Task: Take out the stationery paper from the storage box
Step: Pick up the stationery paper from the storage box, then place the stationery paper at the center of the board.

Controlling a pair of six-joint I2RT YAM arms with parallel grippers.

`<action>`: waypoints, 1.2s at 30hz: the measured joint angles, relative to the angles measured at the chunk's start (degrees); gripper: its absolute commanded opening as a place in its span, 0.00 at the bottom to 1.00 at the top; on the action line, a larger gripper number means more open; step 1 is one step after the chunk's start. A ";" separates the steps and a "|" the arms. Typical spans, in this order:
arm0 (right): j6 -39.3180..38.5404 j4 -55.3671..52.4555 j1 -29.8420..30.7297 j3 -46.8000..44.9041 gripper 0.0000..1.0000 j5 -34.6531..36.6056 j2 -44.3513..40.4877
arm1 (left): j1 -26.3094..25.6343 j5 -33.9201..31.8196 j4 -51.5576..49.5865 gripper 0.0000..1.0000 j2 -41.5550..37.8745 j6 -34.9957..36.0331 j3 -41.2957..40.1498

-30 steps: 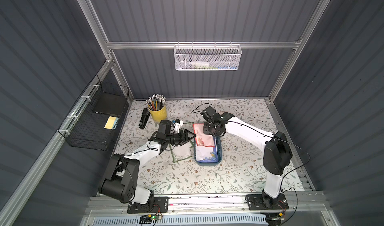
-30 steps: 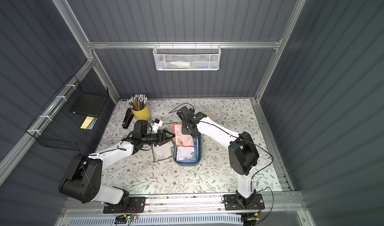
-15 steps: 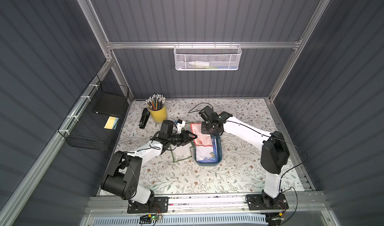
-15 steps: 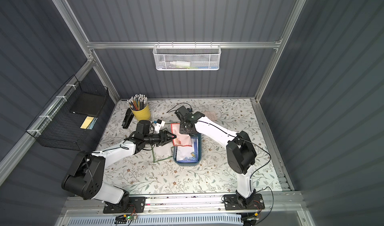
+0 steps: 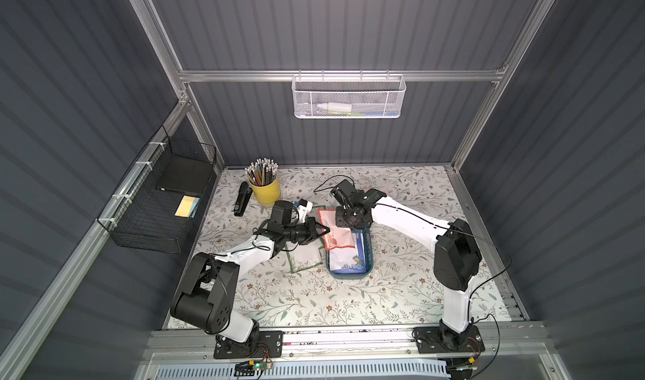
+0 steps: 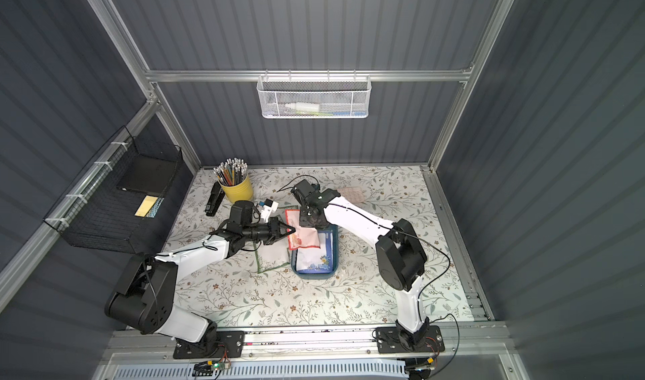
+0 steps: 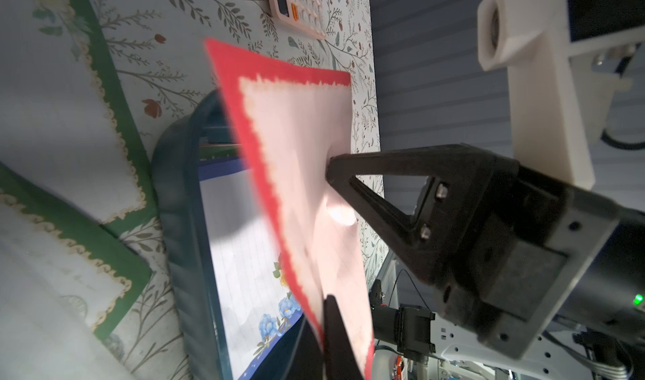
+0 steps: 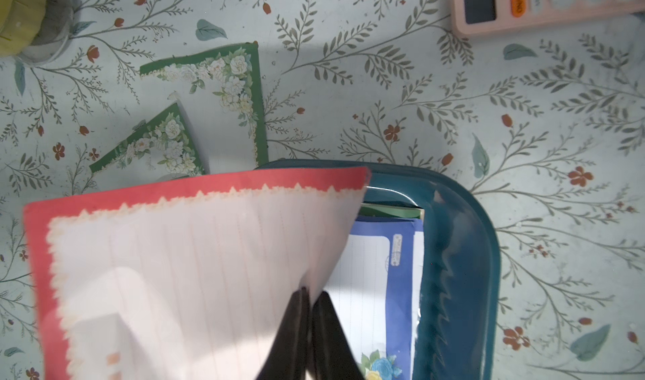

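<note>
A red-bordered sheet of stationery paper (image 5: 338,236) (image 8: 195,256) hangs tilted over the far end of the teal storage box (image 5: 368,256) (image 8: 460,256). My right gripper (image 8: 312,292) is shut on one edge of it from above. My left gripper (image 5: 326,230) (image 7: 326,298) comes in from the left and is shut on the opposite edge. A blue-floral sheet (image 5: 345,260) (image 7: 244,256) lies in the box, with a green edge under it. Two green-bordered sheets (image 5: 304,259) (image 8: 223,109) lie on the table, left of the box.
A pinkish calculator (image 8: 544,1) (image 6: 349,195) lies beyond the box. A yellow pencil cup (image 5: 267,189) and a black stapler (image 5: 242,198) stand at the back left. A black wire basket (image 5: 160,203) hangs on the left wall, a white mesh basket (image 5: 349,97) on the back wall.
My left gripper shut on the edge of the red-bordered sheet. The right gripper has kept hold and shifted the sheet slightly left.
</note>
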 measured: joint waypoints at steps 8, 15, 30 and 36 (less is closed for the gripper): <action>0.07 0.11 0.04 -0.04 0.40 0.72 -0.44 | -0.13 -2.21 -7.37 0.00 -0.70 3.10 1.33; 0.07 1.01 0.02 -1.55 0.42 2.10 -2.86 | 1.25 -4.59 -14.95 0.00 -5.75 6.27 5.95; 0.79 1.09 -0.94 -7.15 0.43 2.84 -3.67 | 16.06 -10.12 -37.92 0.00 -11.98 16.76 9.84; 0.94 1.40 -1.05 -7.28 0.43 2.82 -3.85 | 18.86 -14.64 -44.22 0.00 -11.39 20.85 9.84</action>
